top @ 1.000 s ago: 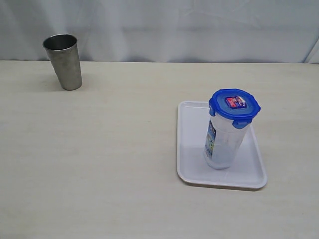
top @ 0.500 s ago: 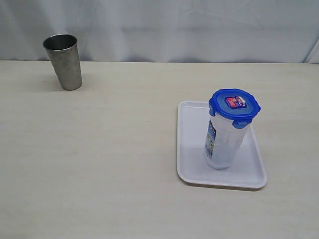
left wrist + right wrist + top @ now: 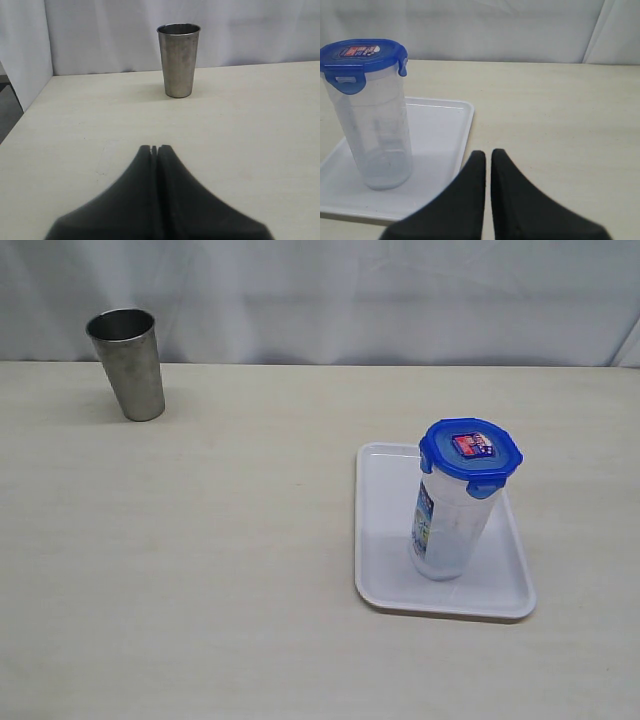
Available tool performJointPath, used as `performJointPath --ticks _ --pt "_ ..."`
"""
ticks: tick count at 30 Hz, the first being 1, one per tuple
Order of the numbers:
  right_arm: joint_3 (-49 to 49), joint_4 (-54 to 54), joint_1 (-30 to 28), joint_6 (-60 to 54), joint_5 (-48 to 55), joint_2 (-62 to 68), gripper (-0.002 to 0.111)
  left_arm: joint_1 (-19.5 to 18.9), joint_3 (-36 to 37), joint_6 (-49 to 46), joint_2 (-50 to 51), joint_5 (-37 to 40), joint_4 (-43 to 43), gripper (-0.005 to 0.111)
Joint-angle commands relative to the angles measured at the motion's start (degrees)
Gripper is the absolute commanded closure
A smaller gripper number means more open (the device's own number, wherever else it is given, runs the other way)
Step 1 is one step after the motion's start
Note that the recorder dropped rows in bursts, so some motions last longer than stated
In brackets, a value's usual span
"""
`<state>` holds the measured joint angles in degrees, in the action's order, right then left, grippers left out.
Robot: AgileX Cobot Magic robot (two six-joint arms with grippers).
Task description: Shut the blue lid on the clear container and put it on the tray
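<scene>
Vertically on flat white tray [image 3: 385, 540]: clear container [image 3: 445, 530], roundish blue lid [image 3: 470, 453].

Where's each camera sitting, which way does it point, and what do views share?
Exterior: raised, looking down across the table at the steel cup and the clear container on the tray; no robot parts.
Left wrist: low behind the shut left pincer, facing the steel cup.
Right wrist: low behind the shut right pincer, facing the clear container.
Shared: exterior and right wrist both show the tray.
</scene>
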<state>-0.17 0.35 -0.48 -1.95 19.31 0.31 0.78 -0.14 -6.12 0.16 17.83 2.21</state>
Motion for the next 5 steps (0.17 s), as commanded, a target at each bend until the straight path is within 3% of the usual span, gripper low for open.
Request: performJointPath --ticks 1,5 --pt "0.2 0.3 0.0 0.3 0.3 -0.3 0.104 -0.1 0.1 0.5 -0.2 -0.2 -0.1 0.107" --pt "0.2 0.3 0.0 0.3 0.3 -0.3 0.104 -0.1 0.1 0.5 -0.2 -0.2 -0.1 0.107"
